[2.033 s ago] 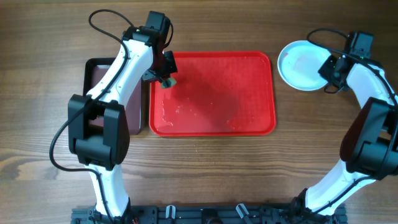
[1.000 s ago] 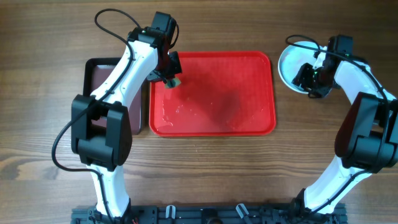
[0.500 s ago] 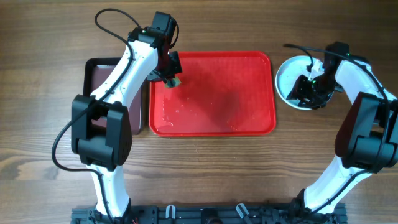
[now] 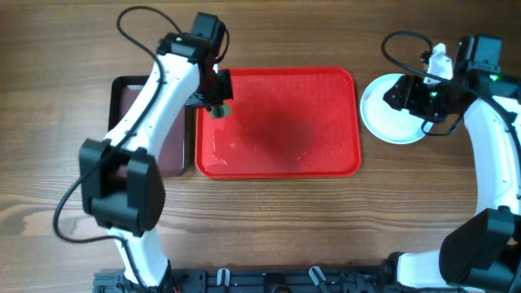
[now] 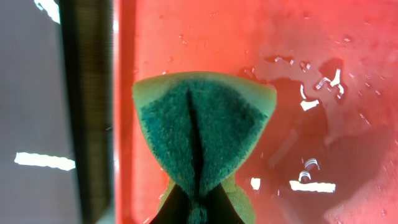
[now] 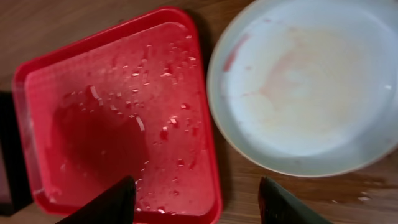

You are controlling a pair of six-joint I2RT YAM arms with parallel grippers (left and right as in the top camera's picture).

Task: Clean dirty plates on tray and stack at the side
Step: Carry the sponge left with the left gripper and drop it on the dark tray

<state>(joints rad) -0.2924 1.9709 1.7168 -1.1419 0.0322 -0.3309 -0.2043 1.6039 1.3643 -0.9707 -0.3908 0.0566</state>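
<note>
I'm seeing the wooden surface (image 4: 269, 220) carrying the wet red tray (image 4: 285, 122), with a faintly smeared pale plate (image 4: 387, 122) lying just right of it. My right claw (image 6: 196, 200) is hanging partly open near the plate's left edge. My left claw (image 5: 196, 211) is pinching a folded green sponge (image 5: 202, 134) at the tray's left edge.

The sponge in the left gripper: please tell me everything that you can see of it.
The sponge has a dark green scouring face and a yellow-green foam edge. The left gripper pinches its lower end, so it folds along the middle and fans out. It is over the wet red tray, close to its rim; whether it touches the tray cannot be told.
</note>
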